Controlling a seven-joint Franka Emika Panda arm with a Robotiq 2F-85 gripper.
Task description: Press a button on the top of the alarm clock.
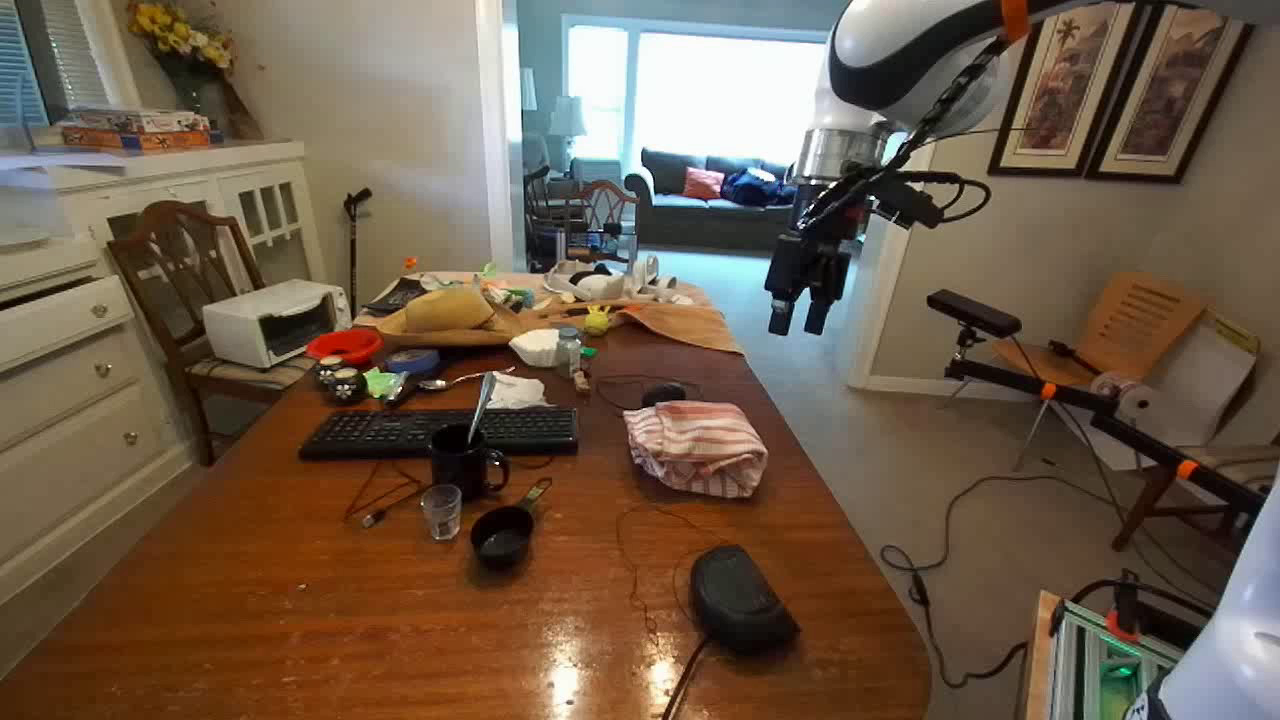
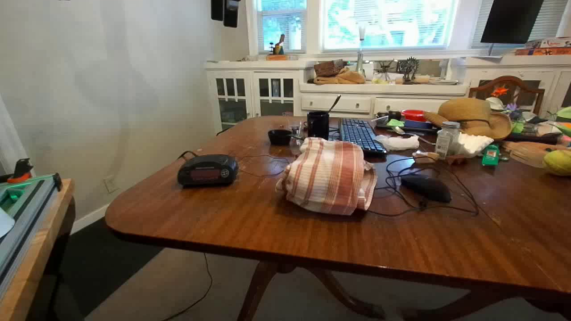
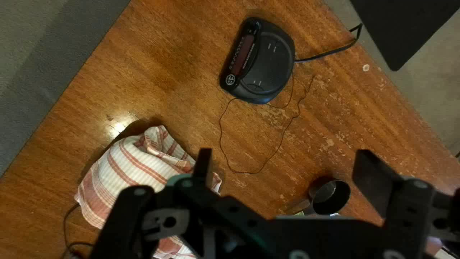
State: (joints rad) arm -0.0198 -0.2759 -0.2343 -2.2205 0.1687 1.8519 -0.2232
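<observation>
The alarm clock is a low black rounded body and stands near the table's end in both exterior views. Its dark reddish display strip faces the table's long edge. In the wrist view the clock lies at the top middle, beyond the fingertips, with its top and button marks in sight. My gripper hangs high above the table, apart from the clock. It is open and empty; its two fingers stand wide apart in the wrist view. The fingertips also show at the top of an exterior view.
A striped cloth bundle lies beside the clock, with a mouse past it. A black measuring cup, a clear glass, a black mug with a spoon and a keyboard stand farther in. A thin cord lies by the clock.
</observation>
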